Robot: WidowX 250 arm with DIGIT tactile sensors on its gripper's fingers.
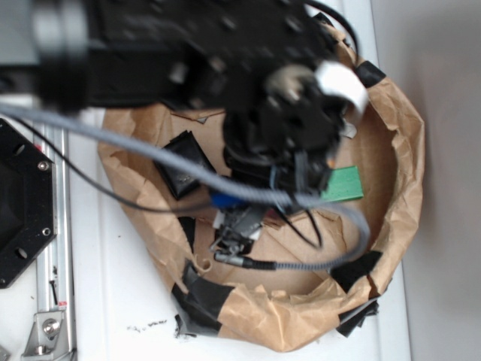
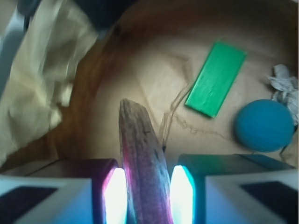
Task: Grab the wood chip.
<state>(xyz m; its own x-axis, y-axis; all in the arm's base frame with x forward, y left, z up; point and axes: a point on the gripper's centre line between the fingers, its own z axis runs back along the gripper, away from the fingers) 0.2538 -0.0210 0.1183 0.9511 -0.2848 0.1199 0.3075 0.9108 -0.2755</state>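
The wrist view shows what the exterior view hides: the wood chip [image 2: 142,163] stands between the two glowing pads [image 2: 115,196] of the gripper [image 2: 148,196], which is closed on it, each pad pressed against a side. The chip is dark brown and rough-grained, and its pointed end reaches up past the fingers over the brown paper floor [image 2: 154,79]. Beyond it lies a green block [image 2: 216,78], flat on the paper and set at a slant, with a blue ball [image 2: 264,125] near its lower end and a scrap of grey crumpled stuff [image 2: 284,86] at the right edge.

In the exterior view the black arm [image 1: 225,60] covers the middle of a paper-walled ring [image 1: 406,173] patched with black tape. The gripper and the chip cannot be made out there under the arm and cables. That view alone shows a black square pad [image 1: 180,165] lying left of the arm, and a large part of the green block [image 1: 344,184] peeks out on the right.
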